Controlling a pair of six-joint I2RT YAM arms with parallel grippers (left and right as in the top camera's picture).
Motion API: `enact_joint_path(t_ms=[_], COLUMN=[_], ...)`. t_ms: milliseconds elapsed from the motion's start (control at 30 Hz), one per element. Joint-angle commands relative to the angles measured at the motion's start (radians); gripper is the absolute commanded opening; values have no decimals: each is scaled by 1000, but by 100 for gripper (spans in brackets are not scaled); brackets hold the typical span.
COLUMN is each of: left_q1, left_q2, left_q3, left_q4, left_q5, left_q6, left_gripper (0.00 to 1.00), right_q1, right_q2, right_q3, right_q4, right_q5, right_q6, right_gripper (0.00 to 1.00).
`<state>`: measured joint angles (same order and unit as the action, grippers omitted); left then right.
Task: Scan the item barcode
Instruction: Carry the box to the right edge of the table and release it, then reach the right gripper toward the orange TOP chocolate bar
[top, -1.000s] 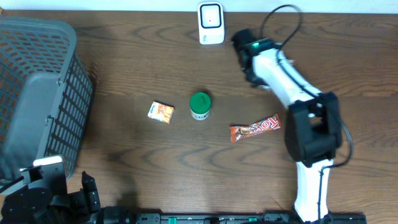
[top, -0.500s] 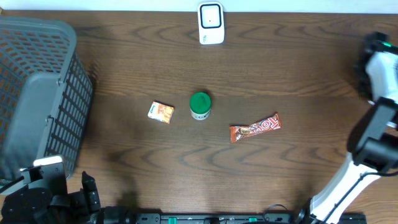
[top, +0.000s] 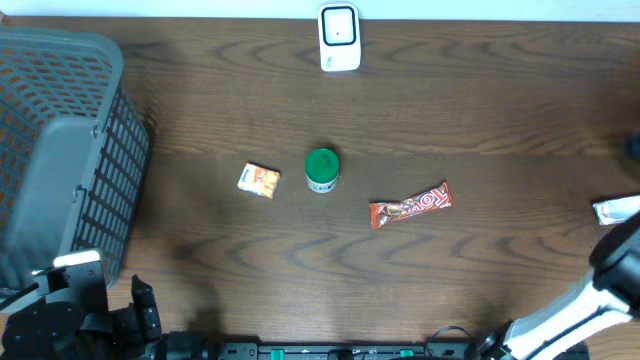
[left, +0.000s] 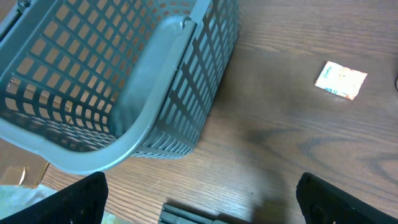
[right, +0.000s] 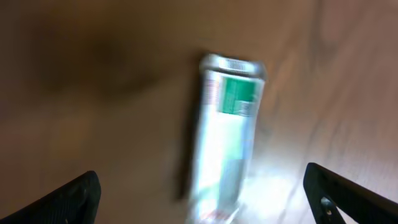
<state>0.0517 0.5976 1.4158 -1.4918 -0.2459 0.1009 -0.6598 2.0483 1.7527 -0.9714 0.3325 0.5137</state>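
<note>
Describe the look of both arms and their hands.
The right arm is a white tube ending in a black joint housing. The left arm is black with a small white block on top. The left hand and right hand both have plain matte black fingers.

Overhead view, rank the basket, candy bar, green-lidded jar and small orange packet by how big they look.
1. basket, by far the largest.
2. candy bar.
3. green-lidded jar and small orange packet: too alike to rank; the jar's top also sits nearer the camera.
</note>
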Motion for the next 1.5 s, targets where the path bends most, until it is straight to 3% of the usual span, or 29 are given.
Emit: enact_joint_path(t_ms=[0,167,233,433,633,733,833,967,1133,1200,1367,1433,1467], left_q1=[4,4,4,4,4,4,4,4,4,4,4,4,4], left_q2=[2,2,2,2,2,2,2,2,2,2,2,2,2], left_q3=[5,5,5,5,5,5,5,5,5,5,5,5,5], left_q4=[0,0,0,0,0,0,0,0,0,0,0,0,0], left_q5=[-9,-9,-9,-9,-9,-9,-9,-9,-9,-9,-9,-9,-9], left_q6=[-13,-13,-13,-13,-13,-13,-13,-13,-13,-13,-13,-13,-13], left_gripper=[97,97,97,97,97,97,97,97,97,97,97,97,97], right_q1=[98,323,483,740,751,745,745,743,743,743,741,741,741], right_q2=[-215,-279,-276,-275,-275,-275,-272,-219,-63,-19,-2,-2,-2], right_q3=[52,51,17,-191,-462,-554,-582,-590,-590,-590,-589,-589,-589], right_q4=[-37,-290,-414,-304,-17,76,134,185,136,120,107,94,81], right_q5=[-367,-442,-468,-414,-661,-651,-647,-594,-603,-600,-596,-596,-597], right_q6=[-105,-126,-155,-197,-415,-543,-630,-643,-737,-759,-766,-777,-776], right_gripper=[99,99,99,99,99,99,99,99,98,89,54,26,1])
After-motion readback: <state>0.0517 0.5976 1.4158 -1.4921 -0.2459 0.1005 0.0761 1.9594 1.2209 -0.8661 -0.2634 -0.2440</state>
